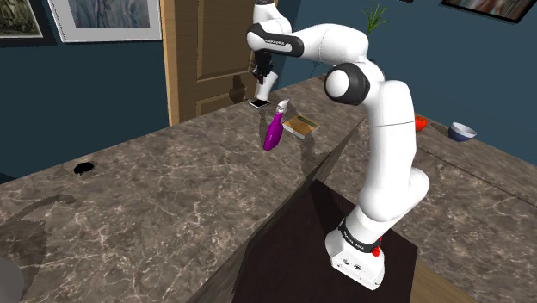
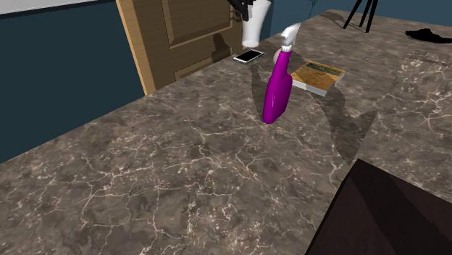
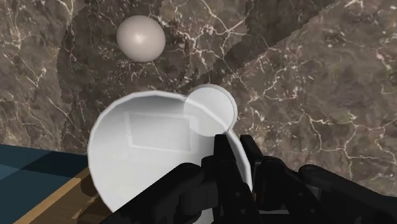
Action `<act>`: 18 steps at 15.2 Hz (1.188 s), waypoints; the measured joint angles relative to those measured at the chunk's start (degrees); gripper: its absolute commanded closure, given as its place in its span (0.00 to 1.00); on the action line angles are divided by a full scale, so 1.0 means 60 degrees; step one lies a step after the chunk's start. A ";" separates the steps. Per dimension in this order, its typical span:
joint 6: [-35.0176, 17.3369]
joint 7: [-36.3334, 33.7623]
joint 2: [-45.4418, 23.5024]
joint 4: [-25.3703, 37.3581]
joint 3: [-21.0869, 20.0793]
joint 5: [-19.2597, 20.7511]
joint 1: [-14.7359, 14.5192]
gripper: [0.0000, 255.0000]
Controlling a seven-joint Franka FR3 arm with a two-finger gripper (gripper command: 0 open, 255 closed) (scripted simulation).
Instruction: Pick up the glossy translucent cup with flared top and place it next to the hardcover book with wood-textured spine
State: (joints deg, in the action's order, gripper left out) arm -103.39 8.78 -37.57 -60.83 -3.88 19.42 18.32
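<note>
A pale, translucent cup with a flared rim (image 1: 266,87) (image 2: 255,26) hangs just above the marble counter (image 1: 155,207), over a phone (image 1: 258,103) (image 2: 248,56). My gripper (image 1: 261,73) (image 2: 243,7) (image 3: 236,149) is shut on the cup's rim (image 3: 127,159), one finger inside and one outside. The phone's outline shows through the cup wall. The book (image 1: 301,126) (image 2: 317,77), with a brown cover, lies flat a short way off, toward the arm's base. In front of the book, to its left, stands a purple spray bottle (image 1: 274,131) (image 2: 277,90).
A wooden door (image 1: 206,52) (image 2: 181,36) rises behind the counter's far edge, close to the cup. A pale round thing (image 3: 141,38) sits on the marble. A black object (image 1: 83,168) lies far left. A bowl (image 1: 462,131) is behind the arm; the dark stand (image 1: 344,250) is lower right.
</note>
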 measured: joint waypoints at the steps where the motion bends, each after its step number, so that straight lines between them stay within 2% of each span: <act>1: 0.0045 0.0195 -0.0292 0.0393 0.0035 -0.0029 0.0124 1.00; 4: 0.0174 0.0550 -0.0970 0.1295 0.0100 -0.0082 0.0336 1.00; 18: -0.1438 0.0116 -0.1106 -0.0232 0.0134 0.0057 0.0437 1.00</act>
State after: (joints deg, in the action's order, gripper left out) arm -112.02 9.48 -44.21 -62.22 -3.07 19.76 20.94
